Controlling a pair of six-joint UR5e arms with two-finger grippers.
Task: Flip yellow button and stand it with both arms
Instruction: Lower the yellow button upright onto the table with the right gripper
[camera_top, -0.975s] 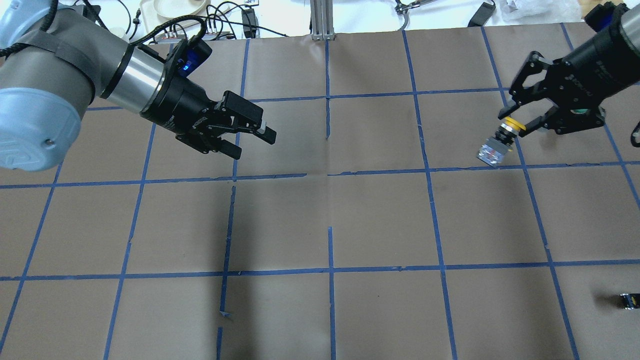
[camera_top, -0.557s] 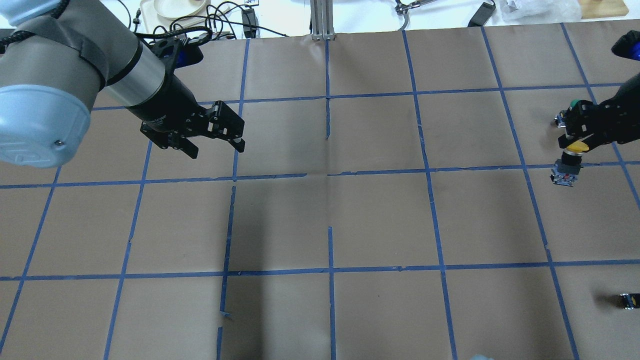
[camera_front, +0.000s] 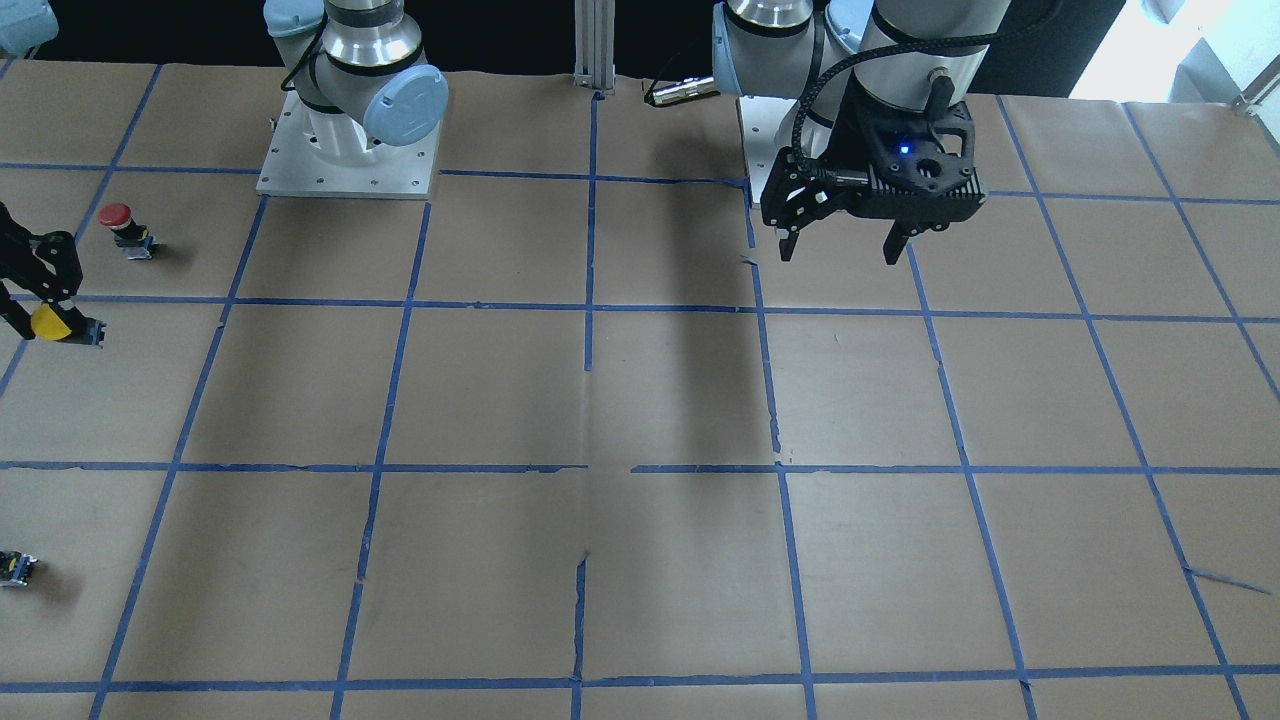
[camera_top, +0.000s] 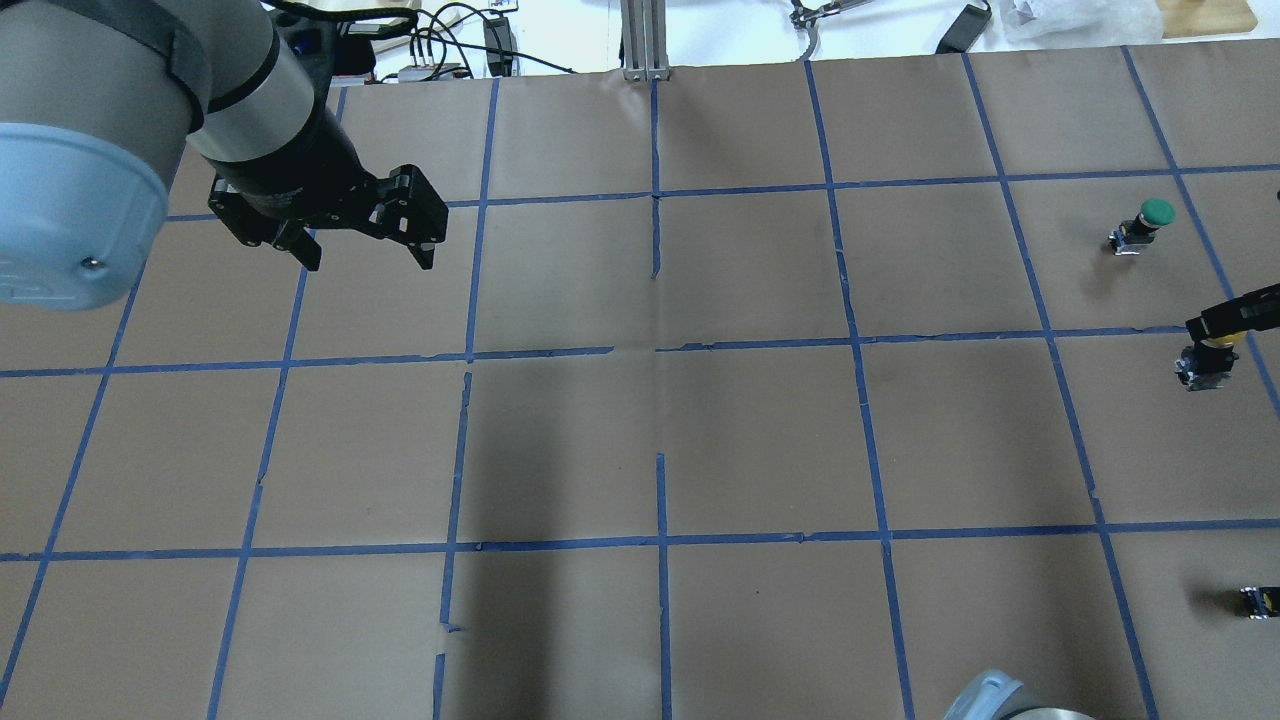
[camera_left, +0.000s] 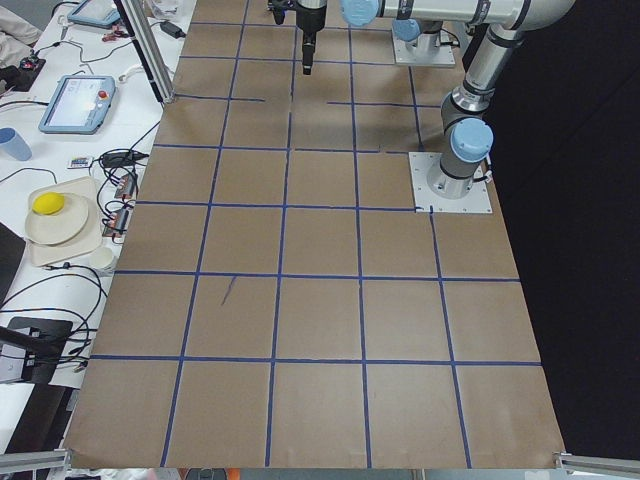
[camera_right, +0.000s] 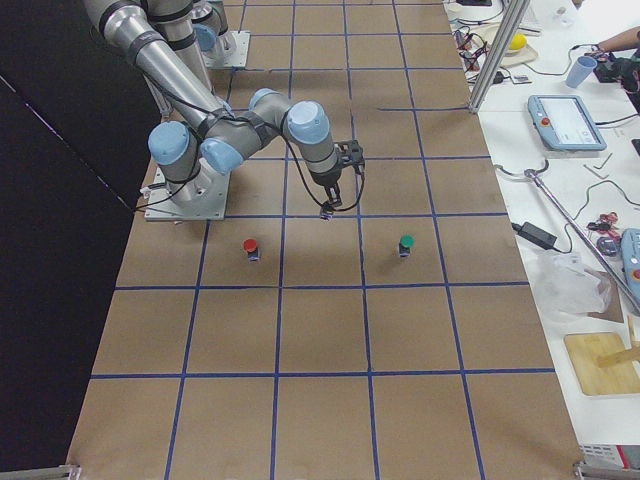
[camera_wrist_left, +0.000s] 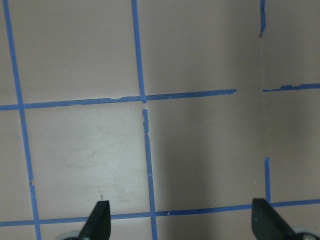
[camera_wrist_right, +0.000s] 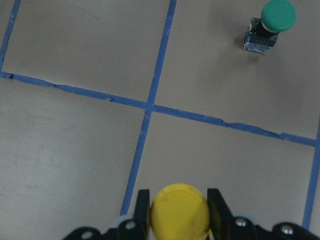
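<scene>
Brown paper (camera_front: 480, 390), matte and creased, covers the table and is ruled into squares by blue tape (camera_front: 400, 305), frayed in places.

From the front, the left gripper (camera_front: 839, 252) hangs over the paper near the robot's base. Its black jaws are spread wide with nothing between them, and a blue light shows on its housing. At this view's left edge the right gripper (camera_front: 42, 312) is clamped on the yellow button (camera_front: 50, 324) at its round domed cap. A red button (camera_front: 120, 222) stands near it, and a small dark block (camera_front: 15, 567) lies well apart on the operators' side.

Overhead, the yellow button's blocky grey-and-black body points down under the right gripper at the table's right edge. It is held well clear of the paper. A green button (camera_top: 1150, 220) stands upright nearby.

The left side view shows the left gripper pointing straight down at the far end of the table.

The right side view puts the yellow button roughly between the red and green ones, a little out of their line.

At the left wrist, two dark fingertips (camera_wrist_left: 97, 222) sit far apart, with bare paper and tape between them.

At the right wrist, the smooth yellow cap is pinched between two black fingers (camera_wrist_right: 142, 205).
</scene>
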